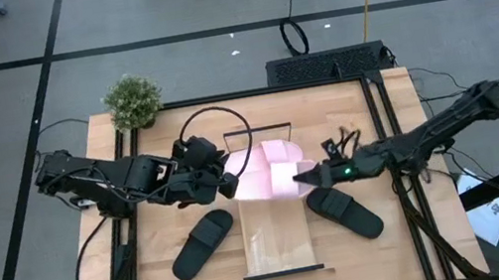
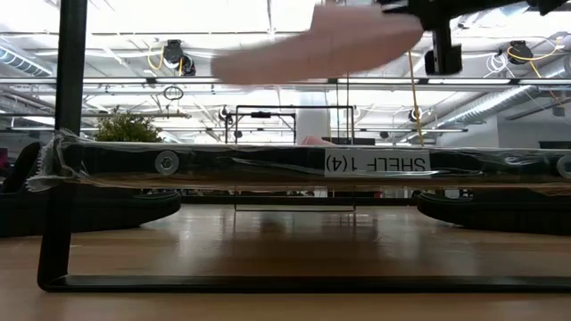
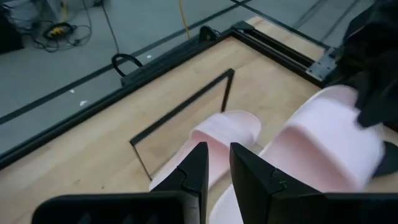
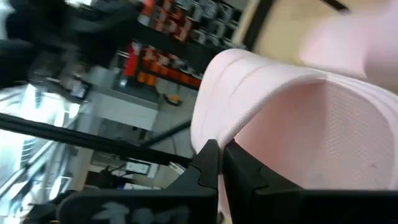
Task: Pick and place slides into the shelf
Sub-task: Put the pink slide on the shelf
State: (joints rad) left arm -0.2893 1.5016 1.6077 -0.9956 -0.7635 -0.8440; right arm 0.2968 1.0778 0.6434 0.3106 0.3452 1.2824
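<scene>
I observed the right gripper (image 1: 304,181) with fingers clamped on a pink slide (image 2: 321,45), held aloft over the shelf (image 1: 282,245). The left gripper (image 1: 230,185) held nothing. I judged collision likely: the two grippers sat close together.

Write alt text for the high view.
Seen from above, the left gripper and right gripper meet over two pale pink slides at the shelf. One black slide lies on each side of it.
</scene>
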